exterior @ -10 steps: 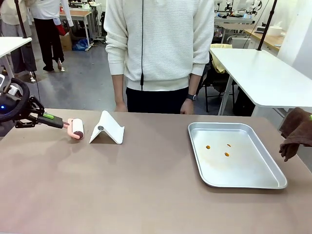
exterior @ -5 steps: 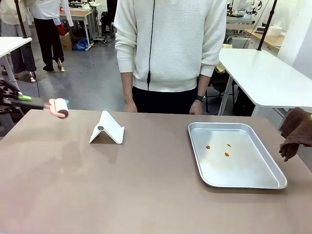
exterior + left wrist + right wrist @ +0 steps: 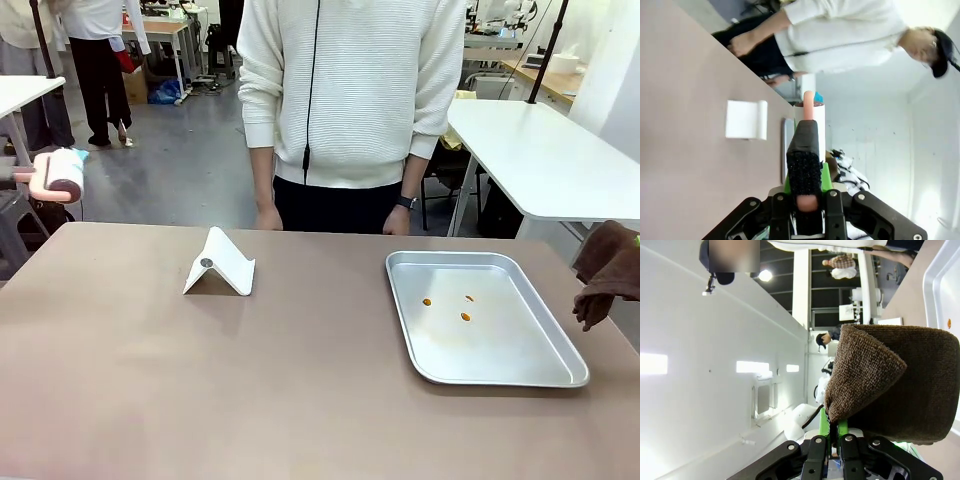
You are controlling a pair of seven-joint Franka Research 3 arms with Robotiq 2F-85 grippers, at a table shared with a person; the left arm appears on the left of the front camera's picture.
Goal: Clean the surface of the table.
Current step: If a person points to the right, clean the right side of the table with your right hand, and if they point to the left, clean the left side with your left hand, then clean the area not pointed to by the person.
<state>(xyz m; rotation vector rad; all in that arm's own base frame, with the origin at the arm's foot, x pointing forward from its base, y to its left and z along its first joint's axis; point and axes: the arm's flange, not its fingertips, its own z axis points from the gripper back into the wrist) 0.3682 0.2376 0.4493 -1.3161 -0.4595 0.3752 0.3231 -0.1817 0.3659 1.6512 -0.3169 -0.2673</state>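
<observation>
The left end effector (image 3: 805, 175) is clenched on the handle of a lint roller (image 3: 62, 172), which hangs in the air just beyond the desk (image 3: 250, 380) at its 10 o'clock corner. The right end effector (image 3: 832, 437) grips a brown cloth (image 3: 608, 270) off the 3 o'clock edge. To roll well, I judge the drum should land flat on the bare brown top, run in straight overlapping lanes, and skirt the white stand (image 3: 220, 263) at 11 o'clock and the tray (image 3: 400, 262) toward 3.
</observation>
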